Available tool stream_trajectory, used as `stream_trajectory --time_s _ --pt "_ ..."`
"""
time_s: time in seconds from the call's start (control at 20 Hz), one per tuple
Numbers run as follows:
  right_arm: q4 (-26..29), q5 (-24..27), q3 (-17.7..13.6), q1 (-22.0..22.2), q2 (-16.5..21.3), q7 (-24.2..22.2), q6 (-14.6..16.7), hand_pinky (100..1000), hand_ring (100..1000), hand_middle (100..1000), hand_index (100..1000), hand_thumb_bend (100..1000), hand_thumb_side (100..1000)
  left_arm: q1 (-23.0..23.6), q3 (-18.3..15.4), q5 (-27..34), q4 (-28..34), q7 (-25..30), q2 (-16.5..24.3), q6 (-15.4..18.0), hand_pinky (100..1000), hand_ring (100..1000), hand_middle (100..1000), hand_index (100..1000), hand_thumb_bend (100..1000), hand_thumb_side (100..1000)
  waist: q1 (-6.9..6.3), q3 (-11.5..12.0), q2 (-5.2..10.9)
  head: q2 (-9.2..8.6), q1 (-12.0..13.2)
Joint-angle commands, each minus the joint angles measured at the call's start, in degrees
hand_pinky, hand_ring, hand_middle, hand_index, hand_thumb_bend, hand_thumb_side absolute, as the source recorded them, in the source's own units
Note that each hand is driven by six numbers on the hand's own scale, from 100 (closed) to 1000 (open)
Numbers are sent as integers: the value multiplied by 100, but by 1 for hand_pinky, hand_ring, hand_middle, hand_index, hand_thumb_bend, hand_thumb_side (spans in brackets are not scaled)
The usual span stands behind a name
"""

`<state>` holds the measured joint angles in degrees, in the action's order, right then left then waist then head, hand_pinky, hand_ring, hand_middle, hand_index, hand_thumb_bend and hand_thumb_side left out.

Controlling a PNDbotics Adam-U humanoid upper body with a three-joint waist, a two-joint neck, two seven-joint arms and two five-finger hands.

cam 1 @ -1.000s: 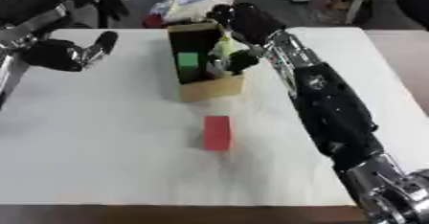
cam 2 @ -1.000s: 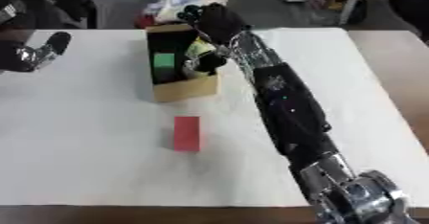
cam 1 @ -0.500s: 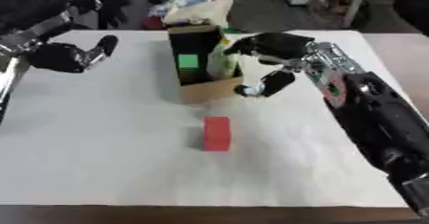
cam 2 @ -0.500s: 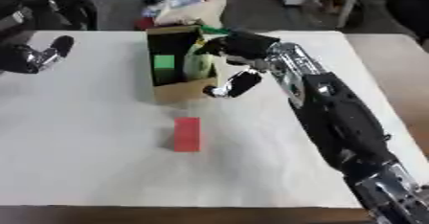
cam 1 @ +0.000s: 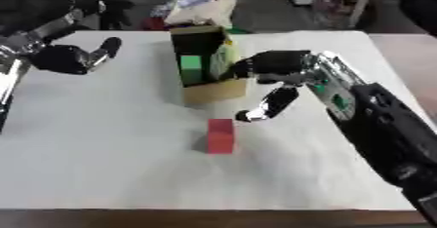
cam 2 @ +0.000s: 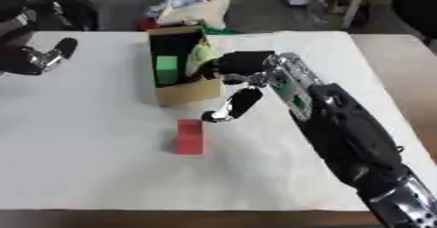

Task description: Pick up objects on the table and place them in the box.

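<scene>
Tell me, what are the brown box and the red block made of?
The open brown box looks like cardboard: dull tan walls with folded flaps. The red rectangular block has flat, matte faces and sharp edges; it could be painted wood, foam or plastic, and the look alone doesn't settle it.

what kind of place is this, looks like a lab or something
Probably a lab or office workroom set up for robot trials: a white table bearing only a cardboard box and a red block, with furniture legs and a bag on the floor behind.
</scene>
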<state>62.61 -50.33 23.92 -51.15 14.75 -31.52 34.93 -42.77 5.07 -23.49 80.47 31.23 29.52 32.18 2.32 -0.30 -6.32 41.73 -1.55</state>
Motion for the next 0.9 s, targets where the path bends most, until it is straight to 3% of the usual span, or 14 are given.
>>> stream_trajectory --time_s 0.05,0.65,0.9 --pt "107 -81 71 -48 -87 -503 371 839 817 876 980 386 813 -73 -64 -14 11 475 133 453 742 669 691 964 100 693 -8 -5 105 2 3" --pt "-159 -703 164 195 -332 -666 623 833 809 844 931 358 806 -70 -68 -24 -37 521 126 485 742 669 691 965 100 696 9 -1 96 0 6" --pt "-229 -840 109 262 -319 -583 667 824 797 786 748 247 730 -64 -73 -23 -42 524 128 488 742 670 692 965 100 697 3 -10 93 3 12"
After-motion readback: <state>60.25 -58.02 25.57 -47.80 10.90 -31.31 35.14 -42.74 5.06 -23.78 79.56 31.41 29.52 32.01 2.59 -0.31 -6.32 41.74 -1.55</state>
